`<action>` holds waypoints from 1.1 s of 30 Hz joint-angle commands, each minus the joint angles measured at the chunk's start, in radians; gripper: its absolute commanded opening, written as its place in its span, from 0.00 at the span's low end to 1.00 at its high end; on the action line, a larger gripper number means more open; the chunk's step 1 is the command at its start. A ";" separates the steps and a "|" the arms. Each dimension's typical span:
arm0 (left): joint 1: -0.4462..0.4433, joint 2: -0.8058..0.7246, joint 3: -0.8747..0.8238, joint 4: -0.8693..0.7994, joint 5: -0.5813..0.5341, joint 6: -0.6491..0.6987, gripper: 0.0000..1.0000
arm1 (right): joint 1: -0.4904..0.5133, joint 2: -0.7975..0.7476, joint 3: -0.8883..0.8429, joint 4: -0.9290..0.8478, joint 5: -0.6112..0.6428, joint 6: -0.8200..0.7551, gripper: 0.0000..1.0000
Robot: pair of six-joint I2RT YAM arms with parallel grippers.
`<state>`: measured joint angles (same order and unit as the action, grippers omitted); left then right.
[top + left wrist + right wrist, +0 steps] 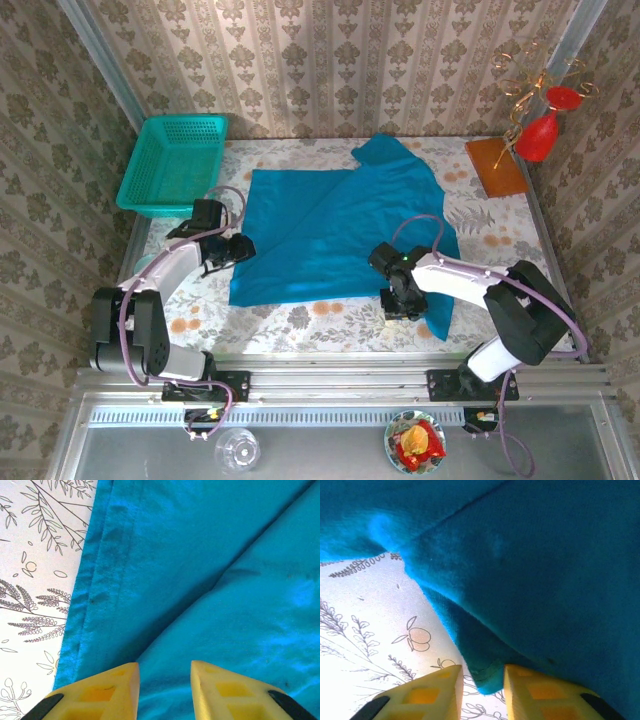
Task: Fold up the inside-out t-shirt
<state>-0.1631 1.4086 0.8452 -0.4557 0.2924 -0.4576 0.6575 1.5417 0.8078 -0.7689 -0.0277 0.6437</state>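
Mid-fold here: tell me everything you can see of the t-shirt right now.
Plain blue-teal t-shirt of soft cloth, spread mostly flat on the flower-patterned table, with diagonal creases and a sleeve bunched at the far edge. A stitched hem runs along its left side, where the left gripper hangs over the cloth. A near hem corner lies between the right gripper's fingers and looks slightly lifted.
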 commanded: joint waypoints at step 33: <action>-0.030 0.137 -0.020 -0.070 -0.051 0.001 0.34 | -0.451 -0.247 -0.242 0.122 -0.180 0.184 0.69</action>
<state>-0.1894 1.5562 0.8623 -0.4854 0.2848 -0.4305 0.2672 1.3396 0.6277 -0.6273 -0.2771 0.7586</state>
